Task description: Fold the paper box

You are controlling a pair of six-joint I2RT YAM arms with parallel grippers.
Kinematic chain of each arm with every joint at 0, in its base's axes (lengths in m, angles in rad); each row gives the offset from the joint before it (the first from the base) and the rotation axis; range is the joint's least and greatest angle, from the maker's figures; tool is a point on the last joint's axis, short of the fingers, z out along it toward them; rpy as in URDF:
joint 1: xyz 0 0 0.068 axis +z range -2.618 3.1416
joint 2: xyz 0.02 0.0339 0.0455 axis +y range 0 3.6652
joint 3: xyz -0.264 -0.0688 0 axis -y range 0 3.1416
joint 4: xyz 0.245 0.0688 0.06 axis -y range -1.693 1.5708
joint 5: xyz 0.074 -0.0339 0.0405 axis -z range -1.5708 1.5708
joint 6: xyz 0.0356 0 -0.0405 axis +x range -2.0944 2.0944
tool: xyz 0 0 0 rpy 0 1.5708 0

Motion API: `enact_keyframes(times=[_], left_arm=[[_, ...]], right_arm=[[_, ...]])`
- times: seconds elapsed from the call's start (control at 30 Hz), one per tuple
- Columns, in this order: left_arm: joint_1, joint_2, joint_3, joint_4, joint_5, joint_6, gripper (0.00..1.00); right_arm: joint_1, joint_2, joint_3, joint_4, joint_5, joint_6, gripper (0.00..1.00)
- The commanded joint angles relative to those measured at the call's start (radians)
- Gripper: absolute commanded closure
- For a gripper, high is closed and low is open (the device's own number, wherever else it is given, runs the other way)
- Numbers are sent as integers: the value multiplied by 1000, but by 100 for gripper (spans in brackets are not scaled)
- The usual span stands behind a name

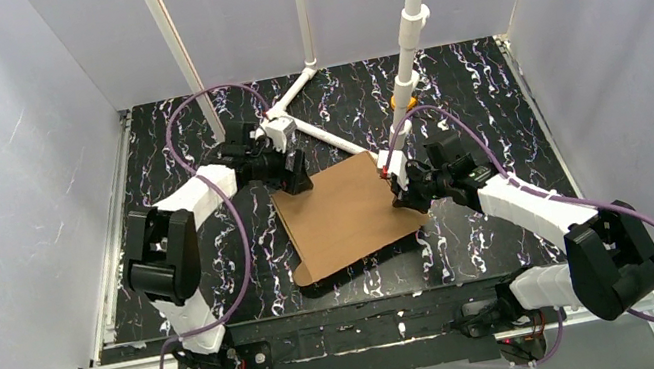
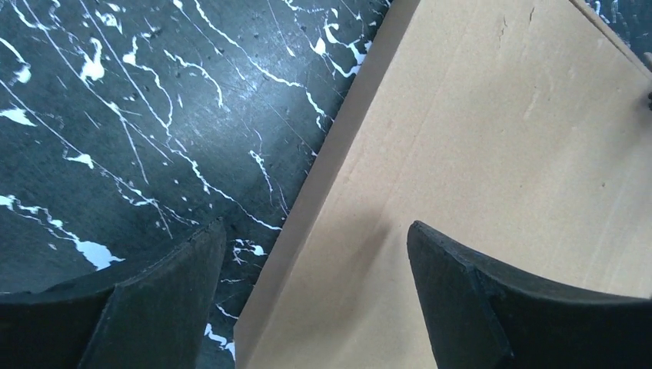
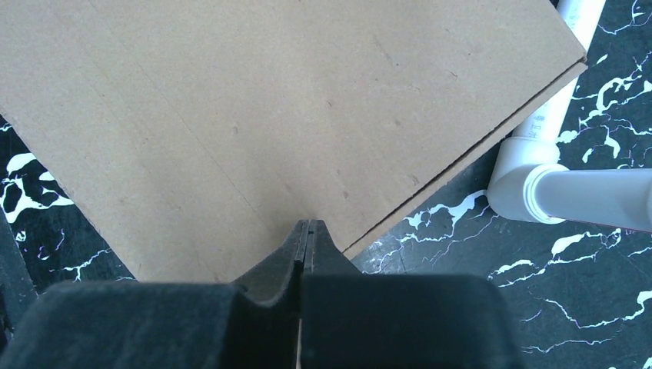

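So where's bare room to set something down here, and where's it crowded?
Free table: the far right corner, between the white pipe stand and the right wall, and the near strip between paper box and arm bases. Crowded: the box's far edge, with the left end effector, right end effector and that stand.

The paper box [image 1: 349,216] is matt brown cardboard, the table [image 1: 488,85] smooth, slightly glossy black marble-look.

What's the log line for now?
paper box: lid down | left gripper: open, over its left edge | right gripper: shut, tip at its right edge
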Motion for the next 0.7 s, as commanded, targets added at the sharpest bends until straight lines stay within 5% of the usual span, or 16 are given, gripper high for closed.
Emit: enact_keyframes(times=[0.0,0.2,0.33,0.4,0.67], left_arm=[[41,-4,-44,1,120,-122,16],[45,-76,-164,1,100,-252,28],[45,-170,-269,48,24,-378,48],[44,-218,-318,56,-29,-454,58],[-9,-404,-533,115,-220,-804,64]], right_arm=[[-2,2,26,16,-29,-4,97],[-2,-7,39,8,-29,12,93],[-5,-31,51,-12,-46,18,86],[-10,-42,63,-32,-61,17,81],[-56,-98,175,-194,-93,9,48]])
